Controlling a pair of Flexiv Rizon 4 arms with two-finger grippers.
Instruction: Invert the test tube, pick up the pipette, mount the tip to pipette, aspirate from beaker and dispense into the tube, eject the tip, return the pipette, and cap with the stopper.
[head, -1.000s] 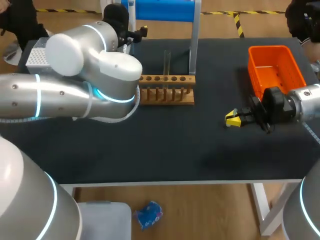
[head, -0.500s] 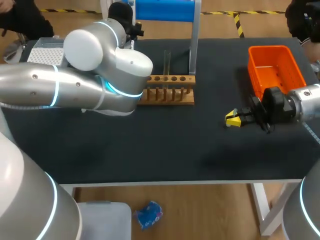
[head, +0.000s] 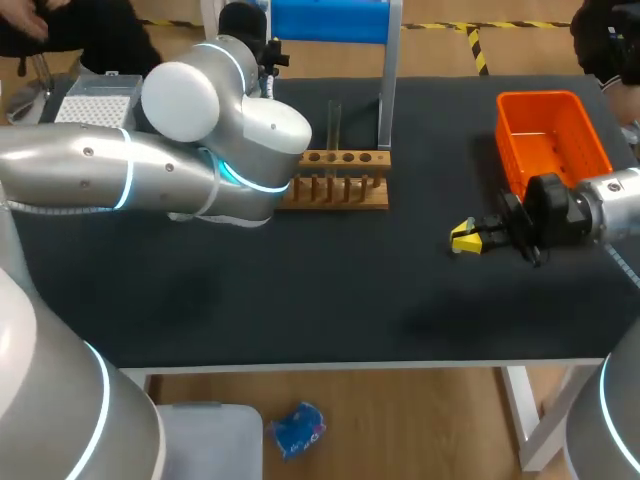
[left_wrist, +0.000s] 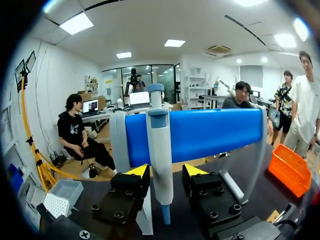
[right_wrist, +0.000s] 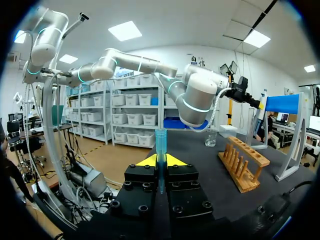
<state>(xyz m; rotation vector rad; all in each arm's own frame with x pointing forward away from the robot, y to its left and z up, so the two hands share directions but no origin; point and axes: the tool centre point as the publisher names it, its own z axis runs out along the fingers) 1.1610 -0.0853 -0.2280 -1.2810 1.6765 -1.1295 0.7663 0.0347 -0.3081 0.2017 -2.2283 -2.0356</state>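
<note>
Left arm (head: 230, 150) overhangs rack (head: 345, 182) left end; open mat (head: 330, 285) before right tool (head: 462, 238).

Two arms: left arm (head: 110, 185), right arm (head: 612, 205). Two pincers: left pincer (left_wrist: 166, 172), right pincer (head: 463, 238). On the desk (head: 330, 290): one wooden rack (head: 345, 190), one tube (head: 334, 125) upright in it, one pipette (left_wrist: 159, 155), one blue stand (head: 330, 20), one beaker (right_wrist: 212, 138), one orange bin (head: 512, 150), one tip box (head: 95, 107). One small blue cylinder (right_wrist: 160, 142) between the right pincer's tips.

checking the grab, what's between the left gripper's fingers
The pipette, on its blue stand, sits between the open fingers of the left gripper, seen in the left wrist view.
</note>
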